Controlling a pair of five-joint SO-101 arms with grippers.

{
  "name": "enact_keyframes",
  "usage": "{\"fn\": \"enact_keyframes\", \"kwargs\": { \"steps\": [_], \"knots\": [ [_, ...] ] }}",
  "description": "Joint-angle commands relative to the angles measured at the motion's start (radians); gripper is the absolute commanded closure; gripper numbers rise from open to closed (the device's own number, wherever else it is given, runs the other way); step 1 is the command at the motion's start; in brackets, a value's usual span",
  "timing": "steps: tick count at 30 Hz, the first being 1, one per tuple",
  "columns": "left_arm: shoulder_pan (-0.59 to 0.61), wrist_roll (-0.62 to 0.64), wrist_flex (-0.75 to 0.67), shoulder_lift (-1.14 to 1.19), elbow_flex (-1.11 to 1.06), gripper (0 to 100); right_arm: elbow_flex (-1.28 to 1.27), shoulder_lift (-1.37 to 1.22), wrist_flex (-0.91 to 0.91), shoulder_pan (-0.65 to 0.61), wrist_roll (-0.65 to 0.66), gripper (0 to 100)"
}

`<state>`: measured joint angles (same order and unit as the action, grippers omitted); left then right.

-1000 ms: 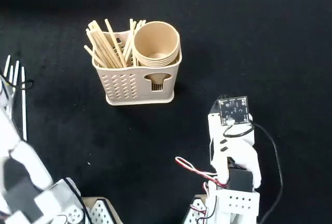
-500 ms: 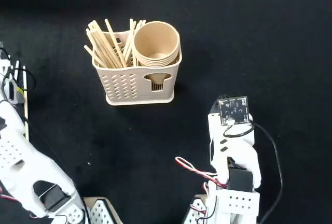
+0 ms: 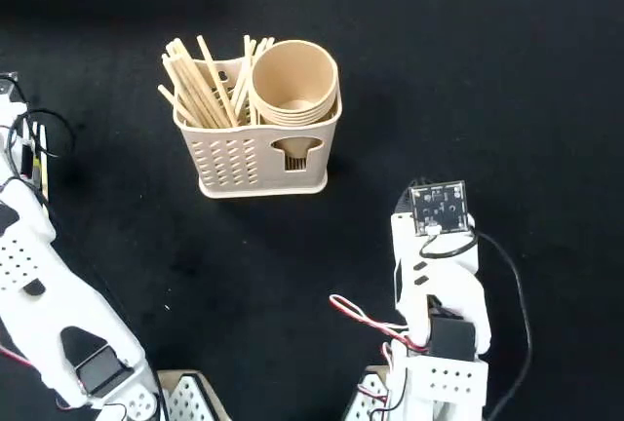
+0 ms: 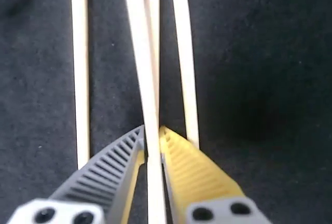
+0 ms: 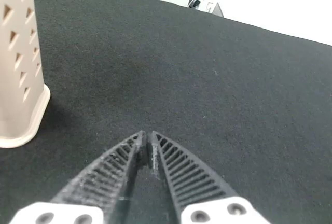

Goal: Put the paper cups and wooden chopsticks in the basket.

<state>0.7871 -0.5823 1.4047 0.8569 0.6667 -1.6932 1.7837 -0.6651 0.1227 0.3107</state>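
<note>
- Surface: a black cloth table (image 3: 507, 99). The basket (image 3: 255, 163) stands left of centre toward the far side, well apart from both arms.
- Already stowed: the paper cups (image 3: 294, 85) sit nested in the basket's right compartment, and a sheaf of chopsticks (image 3: 200, 85) leans in its left one.
- Step in hand: picking up the loose chopsticks (image 4: 79, 68) that lie side by side at the table's left edge. Your left gripper (image 4: 151, 133) has its jaws clamped on one stick (image 4: 138, 53). A second stick (image 4: 152, 27) runs just beneath it and may be caught too; the close view does not settle it.
- Right gripper (image 5: 147, 140): jaws together on nothing, resting near you, right of the basket.
- Next move, as judged: lift clear, carry the stick right and far, then tip it upright over the left compartment.
- Room: there is open cloth between the edge and the basket. Mind the table's left edge and the neighbouring sticks.
</note>
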Motion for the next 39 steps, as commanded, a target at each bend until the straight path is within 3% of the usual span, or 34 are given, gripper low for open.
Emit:
{"fn": "enact_keyframes", "kwargs": {
  "steps": [1, 17, 23, 28, 32, 39],
  "knots": [
    [0.012, -0.003, 0.075, -0.052, 0.007, 97, 0.004, 0.013, 0.003, -0.006, 0.006, 98.6],
    [0.008, 0.003, 0.199, -0.311, 0.002, 97, 0.004, 0.013, 0.003, -0.006, 0.006, 98.6],
    [-0.002, 0.135, 0.209, -0.454, -0.07, 97, 0.004, 0.013, 0.003, -0.006, 0.006, 98.6],
    [-0.071, 0.256, 0.201, -0.651, -0.326, 97, 0.004, 0.013, 0.003, -0.006, 0.006, 98.6],
    [-0.143, 0.336, 0.078, -0.879, -0.578, 97, 0.004, 0.013, 0.003, -0.006, 0.006, 98.6],
    [-0.277, 0.443, -0.331, -1.409, -1.132, 97, 0.004, 0.013, 0.003, -0.006, 0.006, 98.6]
  ]
}}
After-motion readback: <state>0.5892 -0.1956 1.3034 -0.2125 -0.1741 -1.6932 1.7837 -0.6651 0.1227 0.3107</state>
